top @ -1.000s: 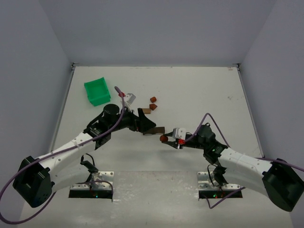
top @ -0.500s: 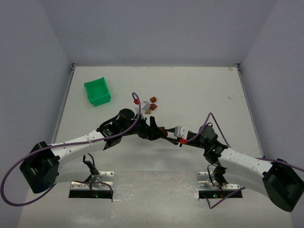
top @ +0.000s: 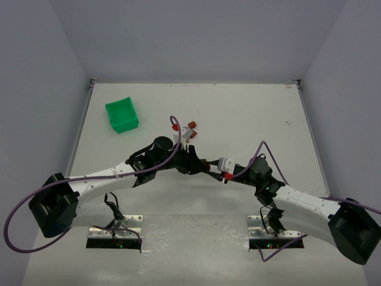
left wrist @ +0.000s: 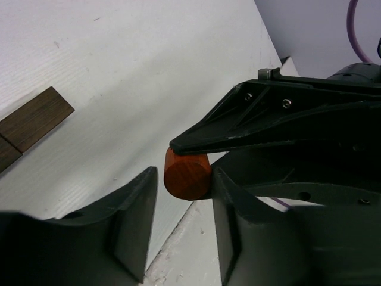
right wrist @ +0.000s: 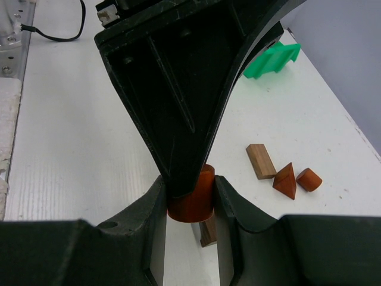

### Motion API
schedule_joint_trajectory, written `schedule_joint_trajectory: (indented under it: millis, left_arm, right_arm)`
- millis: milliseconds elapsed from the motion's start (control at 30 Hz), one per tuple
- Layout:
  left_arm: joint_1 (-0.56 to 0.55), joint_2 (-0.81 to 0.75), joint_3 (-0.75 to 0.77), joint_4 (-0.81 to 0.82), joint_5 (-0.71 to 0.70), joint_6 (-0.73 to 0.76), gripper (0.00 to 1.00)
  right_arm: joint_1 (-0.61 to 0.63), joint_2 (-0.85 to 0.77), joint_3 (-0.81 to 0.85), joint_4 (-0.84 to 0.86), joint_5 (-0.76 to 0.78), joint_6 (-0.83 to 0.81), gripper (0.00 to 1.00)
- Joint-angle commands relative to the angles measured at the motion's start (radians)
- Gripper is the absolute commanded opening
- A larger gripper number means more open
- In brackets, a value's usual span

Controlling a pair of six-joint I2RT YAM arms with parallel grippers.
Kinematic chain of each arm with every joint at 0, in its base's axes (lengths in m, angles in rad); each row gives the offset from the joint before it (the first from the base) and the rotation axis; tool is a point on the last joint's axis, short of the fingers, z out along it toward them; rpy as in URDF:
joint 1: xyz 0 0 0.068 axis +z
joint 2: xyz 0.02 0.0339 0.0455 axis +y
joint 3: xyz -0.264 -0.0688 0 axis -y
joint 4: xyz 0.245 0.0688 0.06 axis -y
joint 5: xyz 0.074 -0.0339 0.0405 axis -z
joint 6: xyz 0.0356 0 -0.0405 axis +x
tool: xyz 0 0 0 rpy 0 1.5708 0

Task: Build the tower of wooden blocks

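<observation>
Two risks stood out, both of them coming from a crowded handover. First, the reddish-orange wooden cylinder (right wrist: 191, 208) sat between both sets of jaws at once and was much smaller than either tool. If the right gripper (right wrist: 189, 186) let go before the left gripper (left wrist: 183, 174) had truly pinched, the piece would likely drop and roll across the white table (left wrist: 149, 71). Second, the black fingers crossed each other closely, with one left finger lying over the cylinder's top in the right wrist view. A squeeze from a skewed angle could twist the piece out or knock finger against finger.

The right gripper was set narrow, both pads pressed against the cylinder's curved sides, and it had hold of the piece. The left gripper stood partly open around the same cylinder (left wrist: 186, 174). Its fingers flanked it with a thin sliver of gap on each side, so it looked not yet clamped. The cylinder hung clear of the table.

A dark brown flat wooden plank (left wrist: 36, 119) lay flat on the table off to one side. Beyond the grippers a brown rectangular block (right wrist: 261, 161), a reddish triangular block (right wrist: 284, 180) and a reddish-orange rounded piece (right wrist: 309, 179) lay grouped together, unstacked. The green plastic bin (right wrist: 271, 59) sat farther off.
</observation>
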Motion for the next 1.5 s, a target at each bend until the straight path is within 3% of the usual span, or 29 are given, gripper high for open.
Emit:
schedule_joint_trajectory:
  millis: [0, 200, 267, 300, 333, 367, 433, 500, 533, 600, 733, 833, 1000, 1200, 1467]
  left_arm:
    - [-0.014, -0.002, 0.044, 0.061, 0.027, -0.004, 0.32]
    - [-0.02, -0.002, 0.044, 0.075, 0.034, -0.007, 0.0]
    - [-0.02, -0.004, 0.045, 0.076, 0.035, -0.006, 0.0]
    - [-0.02, -0.007, 0.044, 0.073, 0.025, -0.006, 0.0]
    - [-0.02, -0.011, 0.044, 0.066, 0.024, -0.007, 0.0]
    - [-0.02, -0.015, 0.047, 0.049, -0.008, -0.007, 0.0]
    - [-0.02, -0.044, 0.065, -0.02, -0.094, -0.006, 0.0]
    - [-0.02, -0.064, 0.087, -0.123, -0.185, -0.009, 0.0]
    - [-0.02, -0.069, 0.098, -0.137, -0.217, -0.011, 0.0]
    - [-0.02, -0.07, 0.129, -0.274, -0.286, -0.018, 0.0]
    - [-0.02, -0.028, 0.229, -0.503, -0.431, -0.027, 0.0]
    - [-0.02, 0.047, 0.307, -0.625, -0.474, -0.017, 0.0]
    - [-0.02, 0.238, 0.472, -0.794, -0.501, -0.003, 0.0]
    - [-0.022, 0.411, 0.578, -0.846, -0.52, -0.002, 0.0]
    - [-0.02, 0.46, 0.608, -0.854, -0.557, 0.007, 0.0]
  right_arm:
    - [-0.005, -0.012, 0.027, 0.064, 0.028, -0.001, 0.1]
    - [-0.005, -0.002, 0.031, 0.063, 0.045, 0.005, 0.11]
    - [-0.005, 0.003, 0.032, 0.063, 0.049, 0.011, 0.15]
    - [-0.005, 0.009, 0.034, 0.063, 0.061, 0.012, 0.27]
    - [-0.004, 0.009, 0.035, 0.062, 0.062, 0.017, 0.29]
    - [-0.005, 0.01, 0.037, 0.059, 0.082, 0.025, 0.36]
    - [-0.005, 0.007, 0.051, 0.015, 0.114, 0.038, 0.61]
    - [-0.005, 0.001, 0.066, -0.036, 0.162, 0.06, 0.94]
    - [-0.004, -0.003, 0.067, -0.043, 0.188, 0.069, 0.99]
    - [-0.005, -0.013, 0.077, -0.094, 0.283, 0.113, 0.99]
    - [-0.006, -0.065, 0.072, -0.207, 0.645, 0.278, 0.99]
    - [-0.005, -0.098, 0.106, -0.407, 0.912, 0.401, 0.99]
    - [-0.012, -0.124, 0.14, -0.613, 1.199, 0.547, 0.99]
    - [-0.039, -0.129, 0.118, -0.611, 1.189, 0.573, 0.99]
    - [-0.069, -0.117, 0.115, -0.609, 1.153, 0.585, 0.99]
